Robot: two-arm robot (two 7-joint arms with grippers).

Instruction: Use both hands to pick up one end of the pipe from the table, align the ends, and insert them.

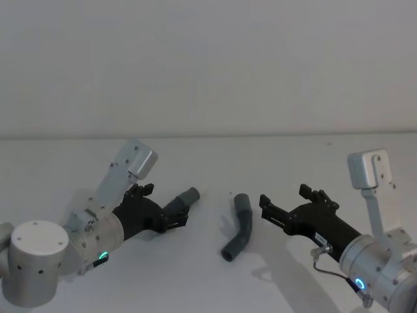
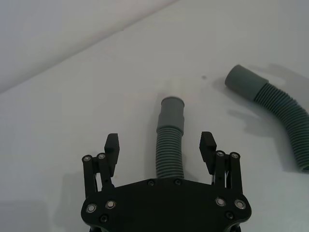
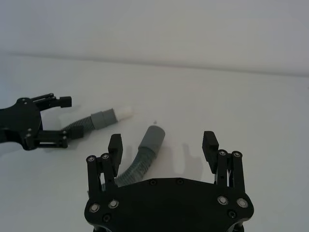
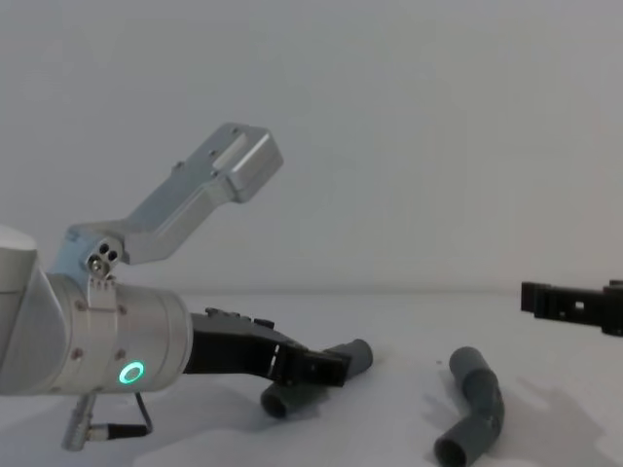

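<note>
On the white bench (image 1: 208, 169), toward its near edge, the left pincer (image 2: 160, 142) sits spread astride the ribbed piece (image 2: 170, 154) — better to close squarely behind its collar (image 2: 171, 112). The right pincer (image 1: 281, 197), also spread, hangs just beside the elbow piece (image 1: 240, 229) and should straddle it before closing.

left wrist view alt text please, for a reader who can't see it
The left gripper, open, straddles a ribbed grey pipe piece lying on the white table, its smooth collar pointing away. A second ribbed pipe piece lies apart, untouched.
</note>
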